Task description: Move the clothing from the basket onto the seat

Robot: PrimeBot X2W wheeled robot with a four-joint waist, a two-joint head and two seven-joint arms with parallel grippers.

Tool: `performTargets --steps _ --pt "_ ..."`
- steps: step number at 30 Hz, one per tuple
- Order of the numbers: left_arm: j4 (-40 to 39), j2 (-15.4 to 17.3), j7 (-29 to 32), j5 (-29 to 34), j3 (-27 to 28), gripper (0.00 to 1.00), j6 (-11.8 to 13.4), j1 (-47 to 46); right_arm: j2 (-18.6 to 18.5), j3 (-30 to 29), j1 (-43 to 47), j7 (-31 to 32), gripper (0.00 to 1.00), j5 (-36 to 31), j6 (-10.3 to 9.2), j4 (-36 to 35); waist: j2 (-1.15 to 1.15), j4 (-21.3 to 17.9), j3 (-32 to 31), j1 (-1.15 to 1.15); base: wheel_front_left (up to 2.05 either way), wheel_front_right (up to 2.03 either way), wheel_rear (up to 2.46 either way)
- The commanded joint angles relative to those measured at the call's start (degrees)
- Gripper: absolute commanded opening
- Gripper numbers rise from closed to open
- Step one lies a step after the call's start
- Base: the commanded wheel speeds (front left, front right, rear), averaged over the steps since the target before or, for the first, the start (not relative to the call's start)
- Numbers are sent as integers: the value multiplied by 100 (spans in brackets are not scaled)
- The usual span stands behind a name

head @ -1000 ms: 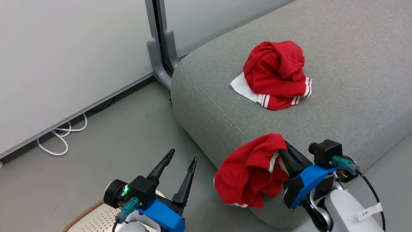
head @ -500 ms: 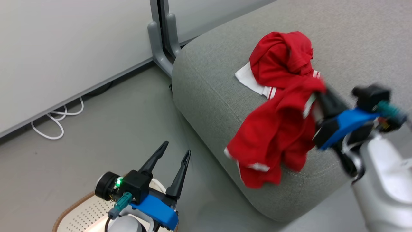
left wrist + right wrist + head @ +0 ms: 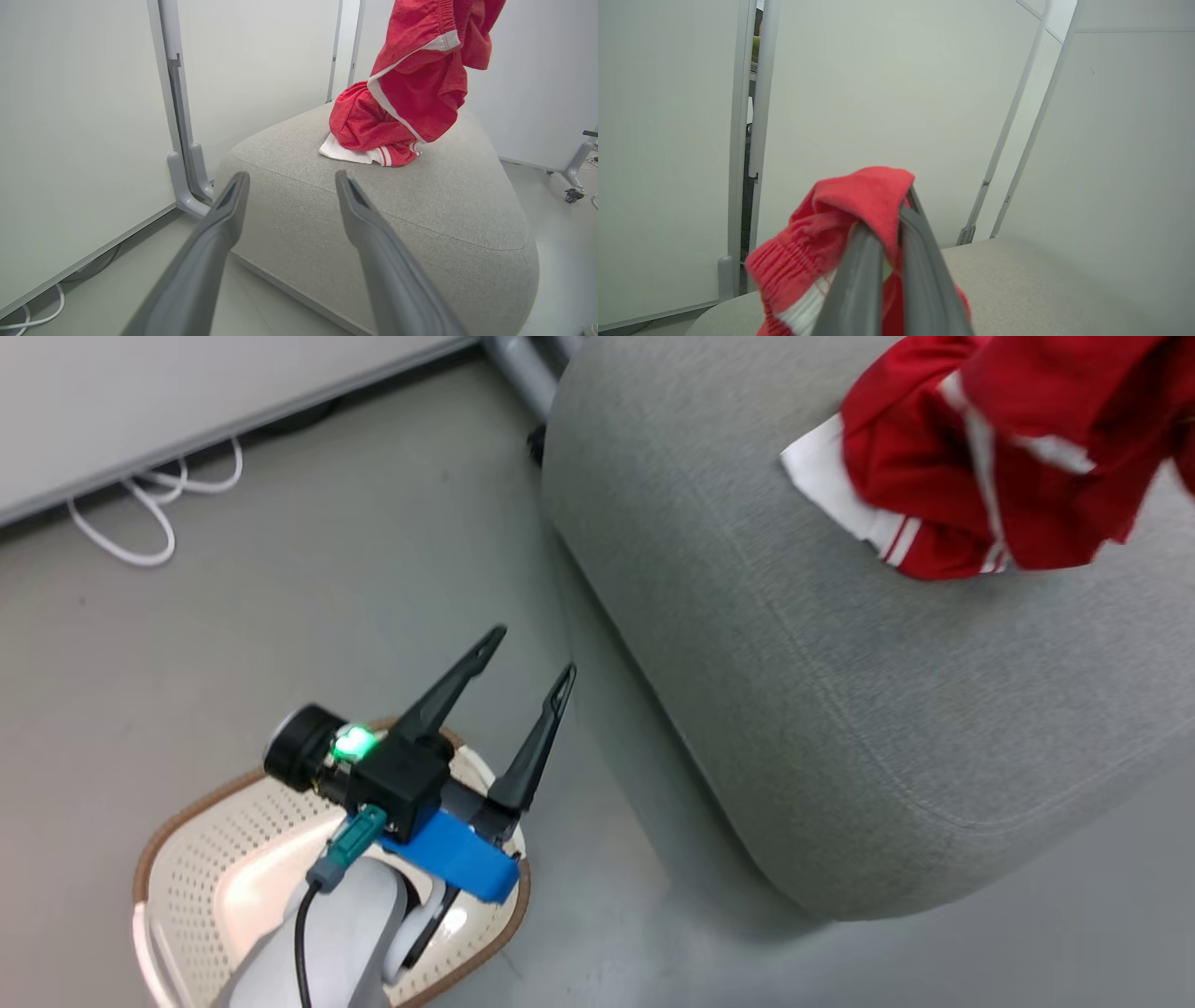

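The grey seat (image 3: 840, 709) takes up the right of the head view. On it lies a pile of clothing (image 3: 359, 130): a red garment with white striped trim on top of a white one (image 3: 822, 490). Another red garment (image 3: 420, 79) hangs in the air over that pile, its lower end just at the pile's top. My right gripper (image 3: 887, 210) is shut on its ribbed edge (image 3: 859, 196), above the seat (image 3: 1041, 280). My left gripper (image 3: 534, 651) stands open and holds nothing, over the cream basket (image 3: 159, 840) on the floor. Its fingers point toward the seat (image 3: 420, 219).
A white partition panel (image 3: 187, 392) runs along the back, with its grey foot (image 3: 187, 186) beside the seat's corner. A white cable (image 3: 140, 513) lies looped on the floor under the panel. A wheeled stand foot (image 3: 572, 186) sits to the far right.
My right gripper has carried the red garment from the seat's front edge up and over the pile. The head camera has tilted down and shifted. The left gripper stays open.
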Motion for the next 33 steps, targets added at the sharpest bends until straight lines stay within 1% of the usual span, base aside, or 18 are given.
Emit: performTargets --steps 1,3,5,9,11,14,21,30,31,32,33 --pt "-94 39 -26 59 -43 100 -41 -226 -165 -147 -162 -49 0 -1 3 100 0 426 588 -1 0 0 0" --pt "-181 61 -27 90 -53 100 -41 -392 -402 -445 -326 -178 0 -31 2 201 0 564 837 -1 0 0 0" --pt "-275 83 -27 134 -77 100 -41 -551 -484 -770 -411 -360 0 -62 2 334 0 694 1096 -1 0 0 0" --pt "-415 168 -27 217 -112 100 -41 -754 -481 -1292 -399 -796 0 -169 2 690 0 904 1523 -1 0 0 0" --pt "-453 188 -27 246 -114 100 -41 -796 -446 -1389 -367 -913 0 -222 2 799 0 944 1605 -1 0 0 0" --pt "-538 233 -27 292 -150 100 -41 -870 -320 -1469 -157 -1056 0 -453 2 1236 0 1072 1810 -1 0 0 0" --pt "-626 314 -27 352 -252 100 -41 -1119 -115 -1724 -124 -1378 0 -630 2 2081 0 1285 2059 -1 0 0 0" --pt "-591 339 -27 356 -260 100 -42 -1181 -158 -1642 -314 -1630 0 -779 2 2556 0 1287 2068 -1 0 0 0" --pt "-584 334 -27 350 -252 100 -42 -1181 -163 -1626 -327 -1645 18 -776 2 2593 0 1281 2053 -1 0 0 0" --pt "-576 324 -27 344 -246 100 -42 -1174 -172 -1612 -330 -1670 49 -766 2 2630 0 1276 2034 -1 0 0 0" --pt "-565 311 -27 337 -249 100 -42 -1166 -186 -1598 -324 -1677 100 -755 2 2666 0 1275 2012 -1 0 0 0"
